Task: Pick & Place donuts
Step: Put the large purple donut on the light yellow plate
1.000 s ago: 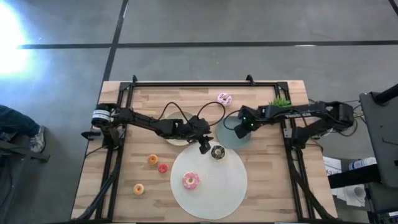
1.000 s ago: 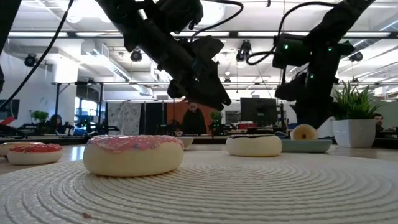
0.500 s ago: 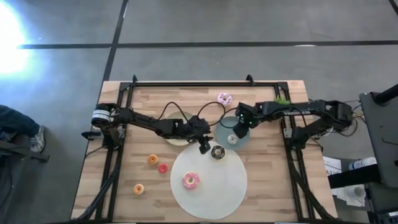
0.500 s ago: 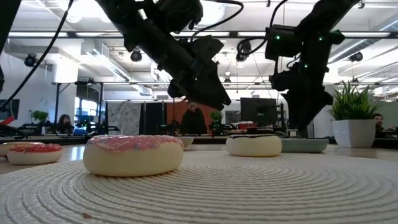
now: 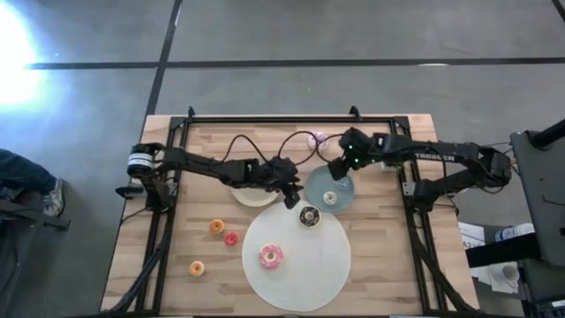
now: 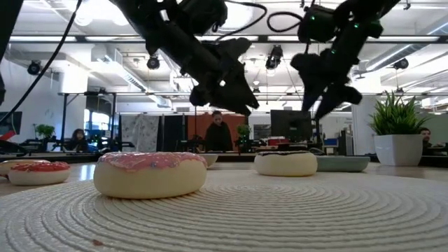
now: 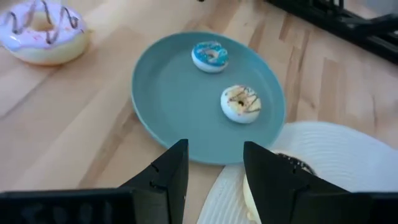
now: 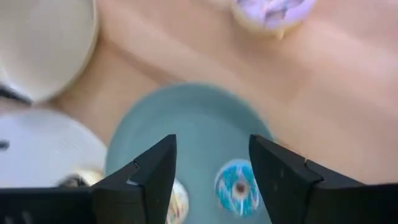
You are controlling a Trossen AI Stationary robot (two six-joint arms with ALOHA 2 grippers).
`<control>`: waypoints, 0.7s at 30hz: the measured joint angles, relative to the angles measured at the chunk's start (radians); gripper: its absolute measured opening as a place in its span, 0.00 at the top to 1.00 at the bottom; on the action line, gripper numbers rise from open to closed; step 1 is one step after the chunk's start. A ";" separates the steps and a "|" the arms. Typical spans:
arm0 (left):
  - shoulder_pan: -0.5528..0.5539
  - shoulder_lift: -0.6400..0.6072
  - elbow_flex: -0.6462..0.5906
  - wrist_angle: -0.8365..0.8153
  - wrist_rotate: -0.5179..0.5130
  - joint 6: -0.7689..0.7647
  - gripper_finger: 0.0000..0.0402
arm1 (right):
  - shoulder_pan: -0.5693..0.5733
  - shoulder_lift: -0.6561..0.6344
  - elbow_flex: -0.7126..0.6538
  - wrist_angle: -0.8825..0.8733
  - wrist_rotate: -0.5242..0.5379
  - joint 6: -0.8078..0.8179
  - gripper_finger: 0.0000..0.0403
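— Two small donuts already lie on the teal plate: a blue donut and a cream donut. So which one does the coming move turn on?

— My guess is the pale pink donut, on bare wood just off the plate's far edge, toward the back rail. It is a ring, so it has no long axis to line up with.

— Which arm is nearer?

— The right gripper. It hangs over the far rim of the plate with its fingers apart and nothing between them, and in its wrist view the pale pink donut lies straight ahead, past the plate. From above, cables partly hide that donut, so I would not swear to the gap.

— And the left gripper?

— Fingers also apart, empty, raised between the beige plate and the white mat, with the chocolate donut just beside it on the mat. The bright pink donut sits farther toward the front.
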 joint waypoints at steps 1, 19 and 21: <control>0.004 -0.018 -0.002 -0.029 0.000 0.000 0.68 | -0.016 0.011 0.018 -0.001 0.001 -0.010 0.52; 0.019 -0.298 -0.138 -0.164 -0.079 -0.069 0.68 | -0.226 0.552 0.439 -0.070 0.006 -0.218 0.52; 0.011 -0.319 -0.170 -0.162 -0.095 -0.091 0.68 | -0.236 0.574 0.477 -0.101 0.008 -0.228 0.52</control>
